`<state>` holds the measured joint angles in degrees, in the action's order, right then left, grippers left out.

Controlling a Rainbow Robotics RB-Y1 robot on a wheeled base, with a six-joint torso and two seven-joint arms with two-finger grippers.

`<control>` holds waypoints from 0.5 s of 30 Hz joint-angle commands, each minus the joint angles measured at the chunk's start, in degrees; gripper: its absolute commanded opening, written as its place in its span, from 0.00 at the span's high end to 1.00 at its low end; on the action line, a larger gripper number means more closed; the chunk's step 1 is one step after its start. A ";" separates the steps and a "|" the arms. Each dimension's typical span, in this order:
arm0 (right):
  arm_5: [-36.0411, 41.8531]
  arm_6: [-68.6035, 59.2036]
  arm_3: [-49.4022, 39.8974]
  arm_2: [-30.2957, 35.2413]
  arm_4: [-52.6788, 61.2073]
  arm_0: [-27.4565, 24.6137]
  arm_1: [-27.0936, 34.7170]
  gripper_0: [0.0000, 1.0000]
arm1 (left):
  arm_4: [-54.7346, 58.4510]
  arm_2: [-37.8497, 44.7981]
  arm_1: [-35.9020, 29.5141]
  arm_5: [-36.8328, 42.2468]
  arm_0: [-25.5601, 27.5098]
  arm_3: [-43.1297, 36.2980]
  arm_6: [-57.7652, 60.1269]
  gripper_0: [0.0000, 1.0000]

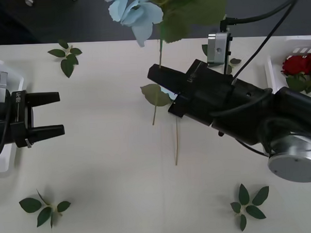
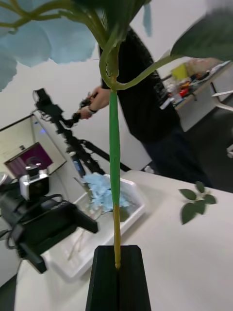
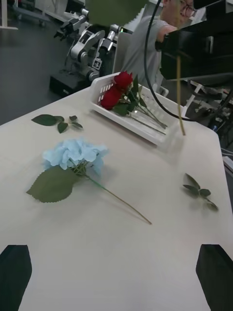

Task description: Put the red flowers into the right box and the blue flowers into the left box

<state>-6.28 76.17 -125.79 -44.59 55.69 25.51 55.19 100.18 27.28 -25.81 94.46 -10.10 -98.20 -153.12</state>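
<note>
My right gripper (image 1: 157,75) (image 2: 118,260) is shut on the stem (image 2: 114,170) of a blue flower and holds it upright, high over the table's middle. Its pale bloom (image 1: 135,11) and a big leaf are near the front camera, and the stem's end (image 1: 176,146) hangs below the fingers. Another blue flower (image 3: 75,153) lies on the table, its leaf (image 1: 155,94) left of my right gripper. My left gripper (image 1: 61,113) (image 3: 116,279) waits open at the table's left. The left box (image 2: 136,214) (image 1: 5,164) holds blue flowers (image 2: 102,189). In the right box (image 1: 271,70) (image 3: 160,133) lie red flowers (image 1: 298,64) (image 3: 116,92).
Loose leaf sprigs lie at the far left (image 1: 66,56), the near left (image 1: 45,209) and the near right (image 1: 249,205). A black cable (image 1: 265,24) arcs up from my right wrist. The table's far edge runs just behind the far sprig.
</note>
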 commanded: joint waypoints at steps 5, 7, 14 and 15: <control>-1.37 2.14 -3.94 -6.21 -1.20 8.94 -1.84 1.00 | 1.16 -0.39 0.15 -0.94 1.13 -1.64 -1.88 0.00; -1.37 2.14 -3.15 -6.92 -1.20 10.35 -2.55 1.00 | 1.51 -0.48 0.15 -0.86 1.31 -1.55 -1.88 0.00; -1.63 2.84 3.00 -8.94 -2.25 13.69 -4.39 1.00 | 3.79 -2.32 0.15 -0.68 2.36 -1.55 -1.88 0.00; -1.81 2.93 3.62 -9.29 -2.34 13.95 -4.39 1.00 | 3.97 -2.41 0.15 -0.59 2.36 -1.55 -1.88 0.00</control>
<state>-7.19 76.18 -123.13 -53.14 54.09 37.75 50.93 103.18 26.01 -25.67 93.83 -9.17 -98.21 -153.13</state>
